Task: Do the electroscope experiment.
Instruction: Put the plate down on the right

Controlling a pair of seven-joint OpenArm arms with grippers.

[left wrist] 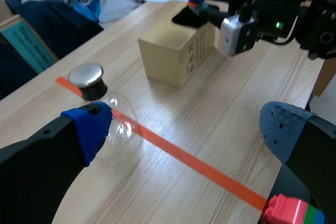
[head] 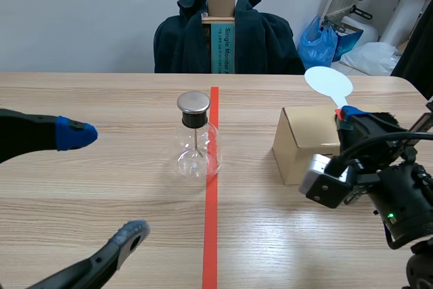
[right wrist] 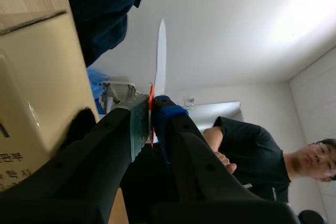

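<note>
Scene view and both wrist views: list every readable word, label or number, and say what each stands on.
"Single Monit…": dark print running down the teal box at the far side; the rest is blurred.
Cardboard box: dark print on its side in the left wrist view, too small to read; Korean characters in the right wrist view, cut off and unreadable.
Electroscope flask: no text.

Flask (head: pixel 196 137) on the tape line (head: pixel 211 235) at the centre of the table (head: pixel 101 93), box (head: pixel 304 143) at its 3 o'clock, paddle (head: pixel 329 82) above the box's far side, pinched in the right gripper (head: pixel 346 114), left gripper (head: pixel 105 184) at the flask's 8 o'clock, chair (head: pixel 226 35) beyond at 12 o'clock.
</note>
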